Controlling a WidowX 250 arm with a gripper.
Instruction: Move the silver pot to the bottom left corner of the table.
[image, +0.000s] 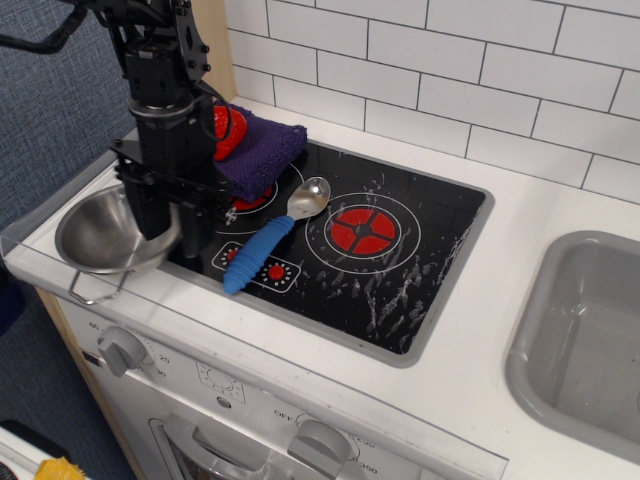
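The silver pot (100, 235) is a shiny steel bowl at the front left corner of the white table (470, 330). It sits about level, and one wire handle (93, 291) hangs at the front edge. My gripper (168, 235) comes straight down at the pot's right rim. One finger is inside the bowl and one outside, shut on the rim. The rim part under the fingers is hidden. I cannot tell whether the pot's base touches the counter.
A blue-handled metal spoon (262, 250) lies on the black stovetop (400, 270) just right of the gripper. A purple cloth (262, 148) with a red toy fruit (228, 130) sits behind the arm. The grey sink (590, 330) is far right. Knobs (120, 348) line the front.
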